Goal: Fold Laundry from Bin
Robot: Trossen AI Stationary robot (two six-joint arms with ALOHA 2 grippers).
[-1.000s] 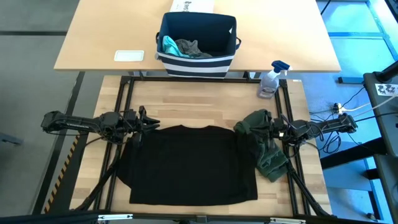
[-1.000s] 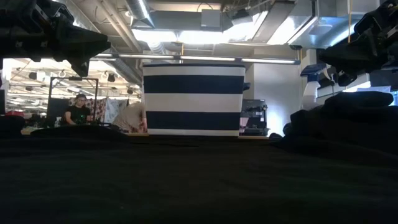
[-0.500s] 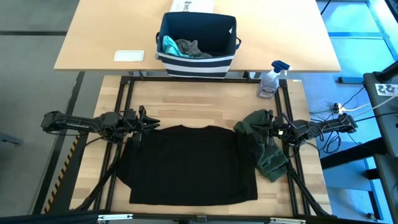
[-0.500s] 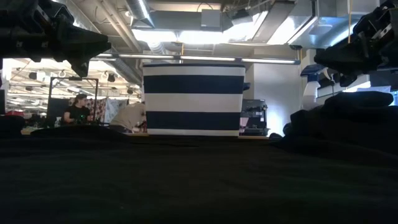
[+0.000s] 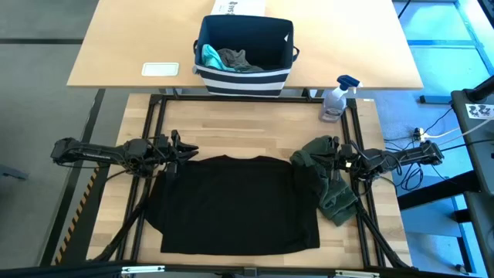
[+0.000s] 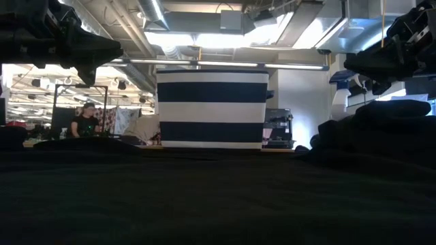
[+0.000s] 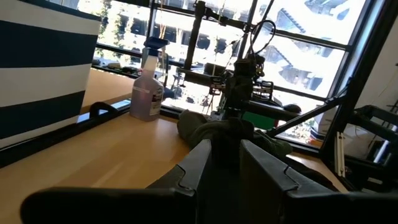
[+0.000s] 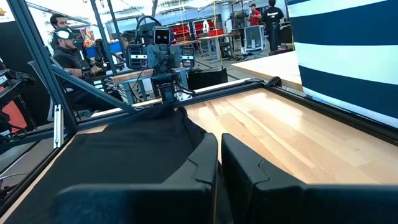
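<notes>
One black T-shirt (image 5: 235,202) flat at the table's near edge, left gripper (image 5: 187,153) slightly parted above its left shoulder, right gripper (image 5: 328,161) pressed together over one olive-green piece (image 5: 330,185), two garments half-hidden in bin (image 5: 245,77) beyond.

- Black T-shirt (image 5: 235,205): large, spread flat on the wooden table between the two arms, neckline toward the bin; all of it lies smooth.
- Olive piece (image 5: 328,177): crumpled, lying at the black T-shirt's right edge, reaching only to the frame rail.
- Bin (image 5: 244,76): navy fabric basket with white stripes round the base, upright on the far tan table, well apart from the spread shirt.
- Teal piece (image 5: 208,55): bunched inside the bin at its left end.
- Grey piece (image 5: 238,60): crumpled in the bin, just beside the teal one.
</notes>
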